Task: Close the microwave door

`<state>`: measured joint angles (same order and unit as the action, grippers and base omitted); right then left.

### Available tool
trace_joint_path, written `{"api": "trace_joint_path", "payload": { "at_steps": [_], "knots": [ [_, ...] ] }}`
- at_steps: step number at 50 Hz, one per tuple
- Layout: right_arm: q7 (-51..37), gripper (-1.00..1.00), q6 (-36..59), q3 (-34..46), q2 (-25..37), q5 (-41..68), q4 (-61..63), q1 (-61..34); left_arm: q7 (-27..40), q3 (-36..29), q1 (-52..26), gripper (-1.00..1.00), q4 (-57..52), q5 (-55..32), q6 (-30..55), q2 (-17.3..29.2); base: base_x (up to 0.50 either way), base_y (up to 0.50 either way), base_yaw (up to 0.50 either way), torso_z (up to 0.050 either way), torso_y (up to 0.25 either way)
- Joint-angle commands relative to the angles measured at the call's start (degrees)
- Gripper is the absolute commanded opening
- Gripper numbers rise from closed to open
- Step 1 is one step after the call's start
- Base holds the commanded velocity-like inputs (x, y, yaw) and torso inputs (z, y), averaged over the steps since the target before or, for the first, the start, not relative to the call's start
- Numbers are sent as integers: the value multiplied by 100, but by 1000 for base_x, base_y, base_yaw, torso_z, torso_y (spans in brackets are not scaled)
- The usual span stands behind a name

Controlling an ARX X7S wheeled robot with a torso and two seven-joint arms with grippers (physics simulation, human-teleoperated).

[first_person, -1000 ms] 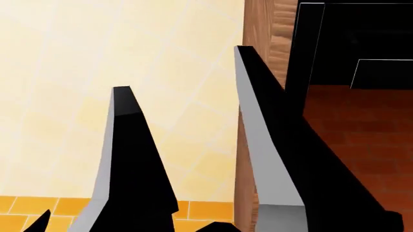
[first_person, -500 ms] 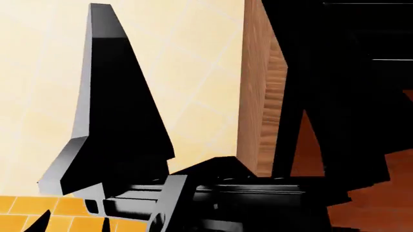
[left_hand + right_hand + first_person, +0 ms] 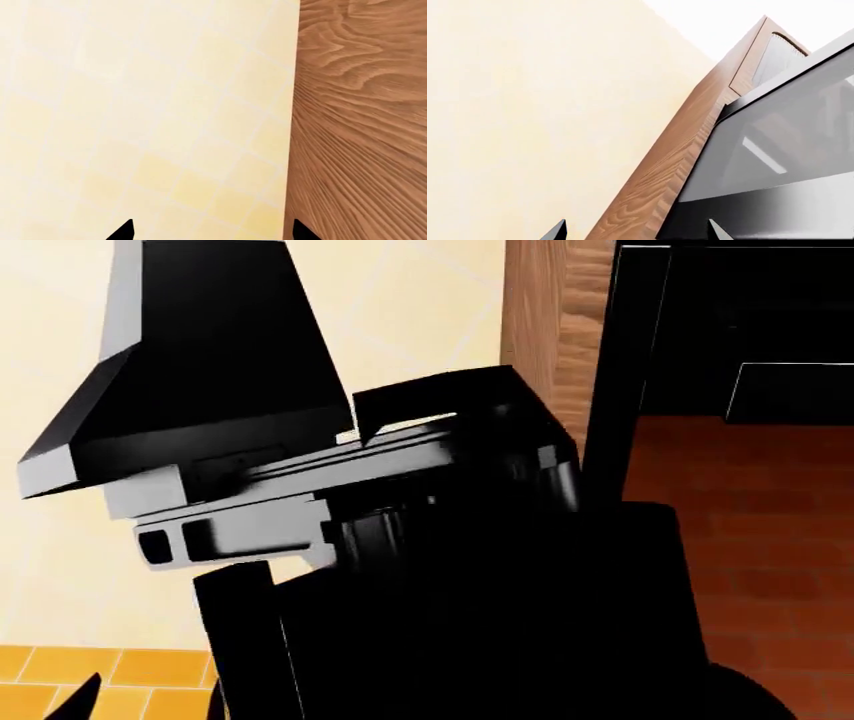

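The microwave door (image 3: pixel 747 540) is a glossy black panel at the right of the head view, its glass mirroring red-brown brick. In the right wrist view the microwave door (image 3: pixel 774 145) shows grey glass in a black border, beside a wood side panel (image 3: pixel 660 175). The rest of the microwave is hidden behind it. My right gripper (image 3: pixel 636 232) is open and holds nothing, with the wood panel's edge between its tips. My left gripper (image 3: pixel 212 232) is open too, facing the cream wall (image 3: pixel 147 110) and wood panel (image 3: pixel 360 125). A broad black finger (image 3: pixel 214 340) and an arm fill the middle of the head view, against the door's left edge.
A wood-grain cabinet side (image 3: pixel 534 300) stands between the cream tiled wall (image 3: pixel 400 300) and the door. Orange floor tiles (image 3: pixel 134 670) show at the lower left of the head view. A wooden cabinet front (image 3: pixel 774 55) sits above the door.
In the head view the two upright fingers have risen and swung left. The gripper body and arm now cover the centre and the door's left edge.
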<state>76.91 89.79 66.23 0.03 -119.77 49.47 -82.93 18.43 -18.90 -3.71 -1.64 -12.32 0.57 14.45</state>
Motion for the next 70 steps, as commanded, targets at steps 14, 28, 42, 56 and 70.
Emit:
{"api": "trace_joint_path", "payload": {
  "at_steps": [14,28,42,56,70],
  "knots": [
    [-240,100,20,-1120,-2,1485,-502,-1172,34,-37,-79,100,3,-53,51,51,0,0,0,0,0],
    [-1003,100,20,-1567,-3,2913,-725,-1968,80,-103,-95,100,53,-24,7,26,0,0,0,0,0],
    [-1174,100,20,-1760,-2,3265,-1181,-2371,127,-153,-66,100,69,-11,-49,21,0,0,0,0,0],
    [-2107,100,-454,-2205,207,4271,-1700,-2006,149,-172,-97,100,62,-46,-26,48,0,0,0,0,0],
    [-3180,100,-1072,-2942,413,5308,-2178,-1657,152,-176,-140,100,55,-100,6,87,0,0,0,0,0]
  ]
}}
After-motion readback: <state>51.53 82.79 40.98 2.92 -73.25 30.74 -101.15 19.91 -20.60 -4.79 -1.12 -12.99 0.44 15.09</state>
